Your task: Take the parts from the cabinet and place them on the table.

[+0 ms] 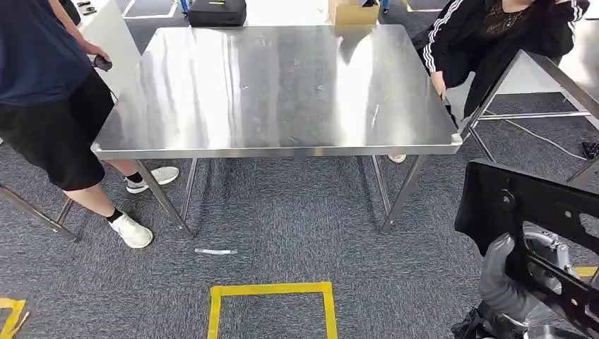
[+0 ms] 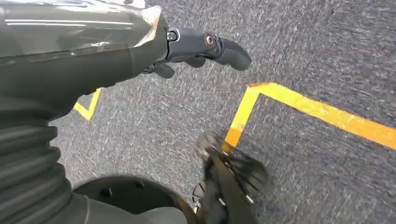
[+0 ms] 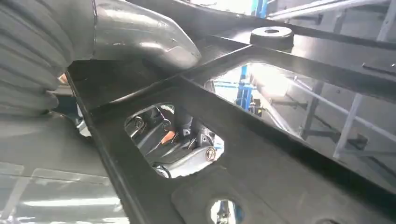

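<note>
the black part (image 1: 526, 212), a flat frame with cut-out windows and a raised round boss, sits low at my right side, off the bench and above the carpet, tilted with its upper edge leaning toward the bench's near right corner. my right hand (image 3: 140, 44) has hold of it: in the right wrist view my thick grey thumb lies pressed across the top of the frame (image 3: 261, 140), and darker fingers (image 3: 177, 144) show through one of the windows on the far side, so the frame is clamped between them. in the head view my right arm comes up behind the frame, partly hidden by it. my left hand (image 2: 205, 46) hangs beside me above the grey carpet (image 2: 327, 46), holding nothing, its dark fingers loosely bent and apart. the steel bench (image 1: 282, 92) stands straight ahead of me, well apart from the part, its shiny top bare. on the carpet between me and the bench is a square of yellow tape (image 1: 270, 307), with a small white strip (image 1: 215, 251) lying just beyond it. a person in dark shorts and white shoes (image 1: 42, 92) stands at the bench's left end, and another in a black jacket with white stripes (image 1: 494, 35) leans at its far right corner.
</note>
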